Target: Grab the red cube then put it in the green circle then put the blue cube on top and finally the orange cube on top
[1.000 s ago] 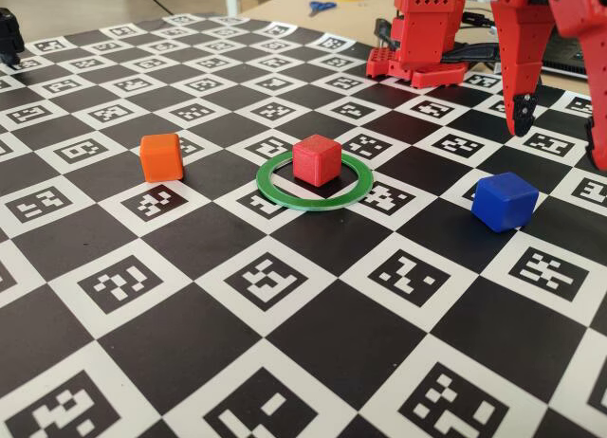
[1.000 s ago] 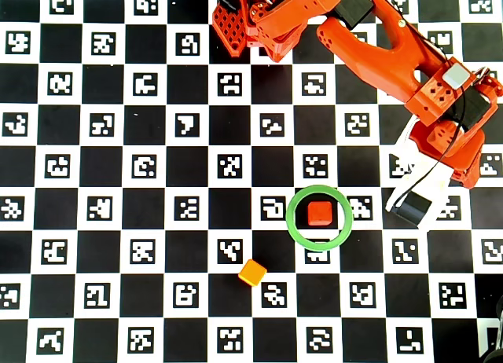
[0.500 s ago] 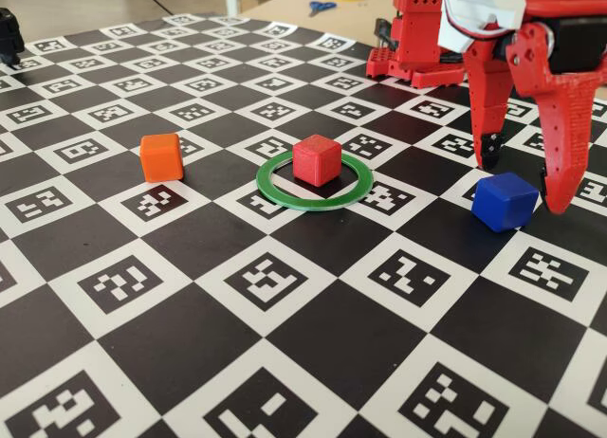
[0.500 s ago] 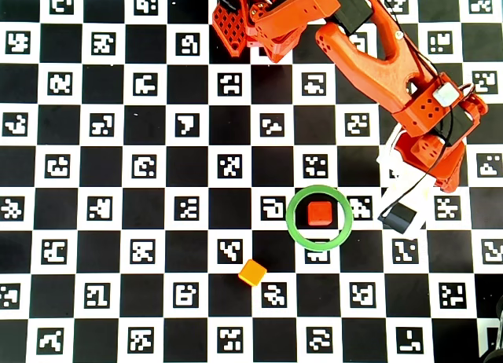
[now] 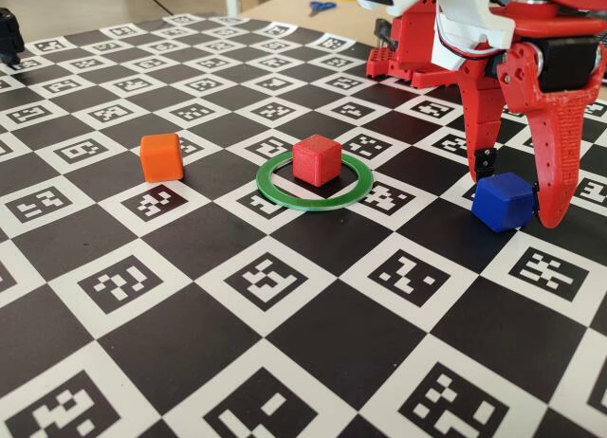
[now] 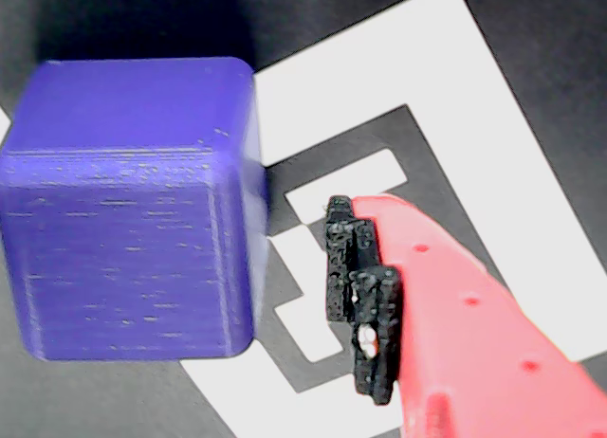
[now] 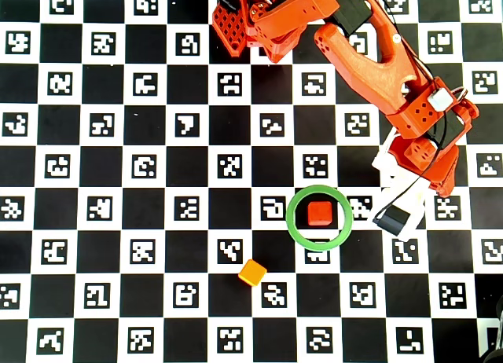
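Fixed view: gripper (image 5: 517,190) down at the checkerboard mat (image 5: 190,296), jaws apart, straddling the blue cube (image 5: 504,201), one fingertip just off each side of it, cube resting on the mat and not clamped. Red cube (image 5: 316,160) inside the green circle (image 5: 275,188), upright, a little toward the far edge of the ring. Orange cube (image 5: 161,157) alone to the left, well apart from the ring. Arm base (image 5: 417,40) at the far edge of the mat.

Wrist view: blue cube (image 6: 133,210) filling the left half, sitting partly on a white marker square; one red finger with its black pad (image 6: 358,296) just beside the cube's right face, a thin gap visible between them.

Overhead view: red cube (image 7: 319,214) within the green circle (image 7: 294,229), orange cube (image 7: 252,273) below and to the left, blue cube hidden under the gripper at right of the ring.
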Available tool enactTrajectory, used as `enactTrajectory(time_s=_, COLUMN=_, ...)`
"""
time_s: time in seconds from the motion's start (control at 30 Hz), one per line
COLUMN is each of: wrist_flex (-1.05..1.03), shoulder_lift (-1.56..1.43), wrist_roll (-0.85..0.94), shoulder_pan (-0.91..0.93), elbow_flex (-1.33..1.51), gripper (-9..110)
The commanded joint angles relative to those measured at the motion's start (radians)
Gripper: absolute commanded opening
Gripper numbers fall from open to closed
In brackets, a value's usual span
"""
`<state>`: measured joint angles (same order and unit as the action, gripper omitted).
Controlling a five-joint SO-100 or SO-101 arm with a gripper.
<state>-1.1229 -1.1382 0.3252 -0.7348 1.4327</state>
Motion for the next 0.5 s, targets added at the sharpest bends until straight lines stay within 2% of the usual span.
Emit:
enactTrajectory(time_s=0.0, wrist_flex=0.011, shoulder_lift=-0.018, wrist_roll=-0.018, shoulder_pan=0.014, elbow_flex=-0.02, gripper=34)
enactTrajectory(time_s=0.47, wrist_flex=0.017, shoulder_lift=-0.003, wrist_roll=-0.02, shoulder_pan=0.003, elbow_flex=-0.035, gripper=26)
